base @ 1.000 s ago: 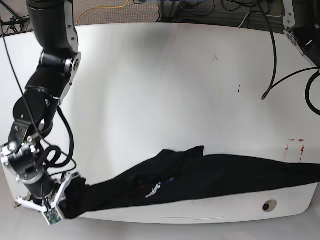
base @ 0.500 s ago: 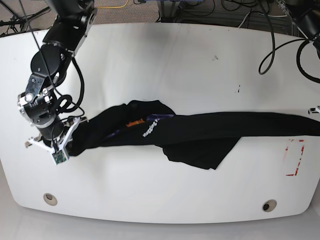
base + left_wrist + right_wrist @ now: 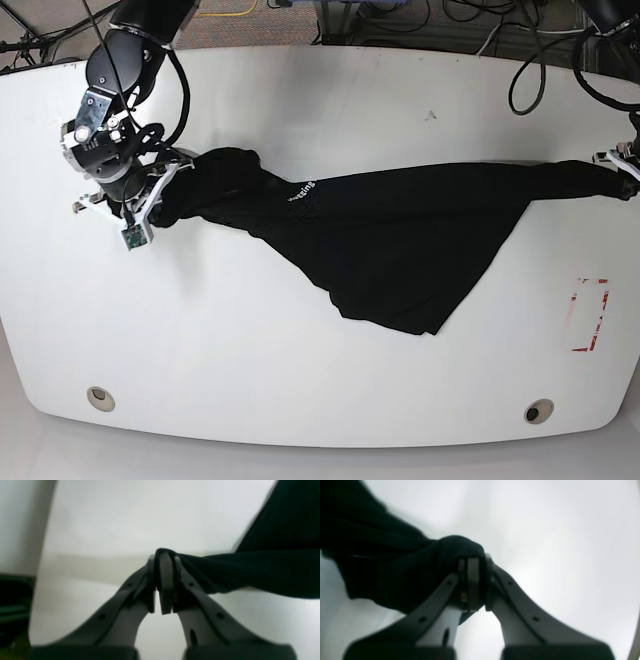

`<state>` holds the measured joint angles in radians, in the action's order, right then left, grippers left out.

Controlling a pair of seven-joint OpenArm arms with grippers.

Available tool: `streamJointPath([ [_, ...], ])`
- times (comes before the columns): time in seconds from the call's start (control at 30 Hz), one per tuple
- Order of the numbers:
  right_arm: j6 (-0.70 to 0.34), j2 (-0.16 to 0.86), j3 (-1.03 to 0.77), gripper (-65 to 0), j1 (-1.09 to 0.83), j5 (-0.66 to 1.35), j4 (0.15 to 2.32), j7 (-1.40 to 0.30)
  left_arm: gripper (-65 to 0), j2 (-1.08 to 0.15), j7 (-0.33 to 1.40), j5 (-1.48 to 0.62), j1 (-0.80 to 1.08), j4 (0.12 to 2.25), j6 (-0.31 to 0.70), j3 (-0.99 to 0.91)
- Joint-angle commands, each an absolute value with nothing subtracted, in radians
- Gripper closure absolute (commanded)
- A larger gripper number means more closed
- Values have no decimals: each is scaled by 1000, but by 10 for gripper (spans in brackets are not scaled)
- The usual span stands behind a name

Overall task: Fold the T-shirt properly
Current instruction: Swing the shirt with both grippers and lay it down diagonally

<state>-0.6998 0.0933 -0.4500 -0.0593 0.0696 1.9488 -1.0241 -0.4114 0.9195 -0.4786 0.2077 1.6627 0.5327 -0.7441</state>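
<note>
Base view showed the T-shirt (image 3: 385, 235) stretched across the far half of the bench (image 3: 300, 380), one end near the left edge and the other at the right edge, with a loose triangular flap sagging toward the near side and white lettering (image 3: 300, 190) facing up near the left end. My right gripper (image 3: 475, 562) was clamped on a bunched wad of the cloth; my left gripper (image 3: 162, 557) was pinched tight on a thin fold at the opposite end. Both sets of jaws stood almost closed, with fabric between them.

I judged the step in hand to be spreading the garment flat before any fold. To do this well:
1. Keep both grips firm; the left hold was thin and could slip.
2. Keep tension even, so the twisted middle opens out.
3. Lower both ends together, letting the hanging flap settle without creasing under itself.
4. Release only once the cloth lies flat.
</note>
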Motion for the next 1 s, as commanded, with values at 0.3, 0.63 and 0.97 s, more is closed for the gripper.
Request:
streamJointPath([
  [0.3,-698,79,-455,-21,-136,71,1966,-958,0,-483,894,-486,262,1578,535,-751],
  [0.63,-698,76,-453,-21,-173,79,1966,-958,0,-495,894,-486,286,1555,535,-751],
  [0.97,-698,36,-452,-21,-173,77,1968,-958,-64,-499,897,-486,318,1560,535,-750],
])
